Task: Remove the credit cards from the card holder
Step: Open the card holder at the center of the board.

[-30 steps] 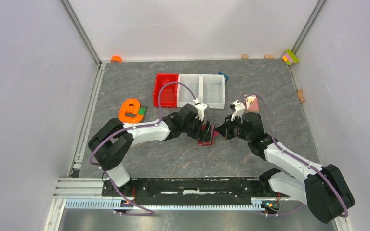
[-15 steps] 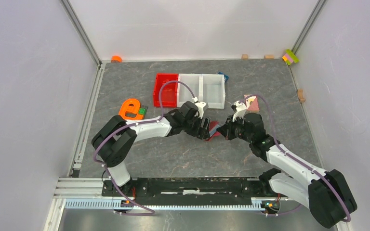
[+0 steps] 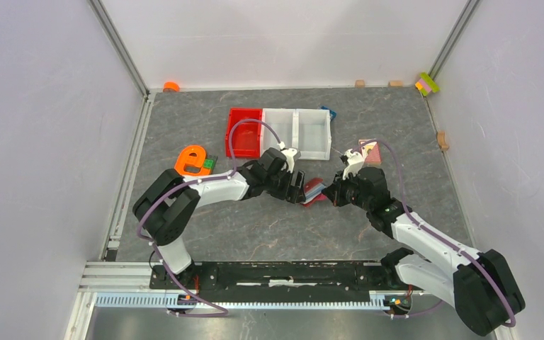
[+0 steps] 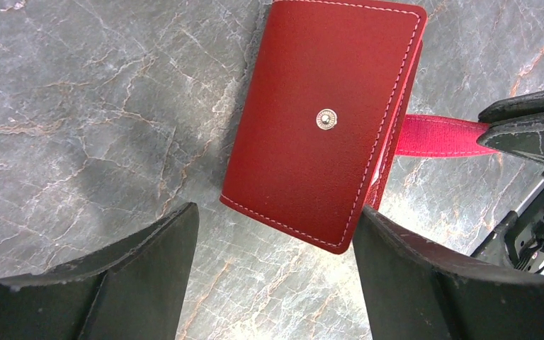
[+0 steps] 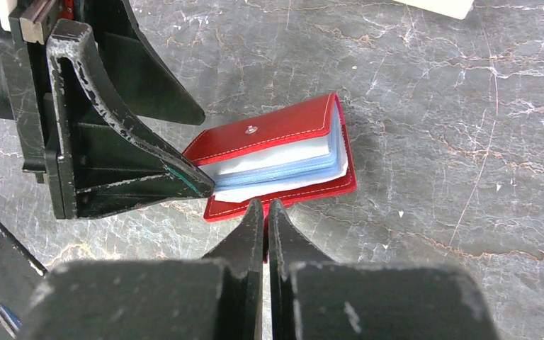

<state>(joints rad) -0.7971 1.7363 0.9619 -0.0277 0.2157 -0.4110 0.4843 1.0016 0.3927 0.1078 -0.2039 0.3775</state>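
Two black grippers are meeting a little right of centre in the top view, over the grey marbled table (image 3: 255, 234). Starting at the left, the left gripper (image 4: 275, 207) is hovering with its jaws spread wide, one finger on each side of the small dark red stitched card holder (image 4: 326, 120). As far as its own camera is showing, its right fingertip is touching the holder's open edge. The card holder is lying between the two grippers, its cover with the metal snap stud facing up and gaping slightly.

Going right, the right gripper (image 5: 265, 205) is pressing its jaws together on the bright red strap tab (image 4: 435, 134), which is coming out from under the upper cover at the right of the left wrist view. In the right wrist view, pale blue and white leaves (image 5: 283, 170) are showing between the covers. I cannot tell the credit cards apart from them, so I am judging that all are inside.

The step in hand is opening the holder. Next, I am thinking the right gripper should be holding the tab firm while the left jaws are closing on the upper cover's free edge and folding it back, exposing a card edge.
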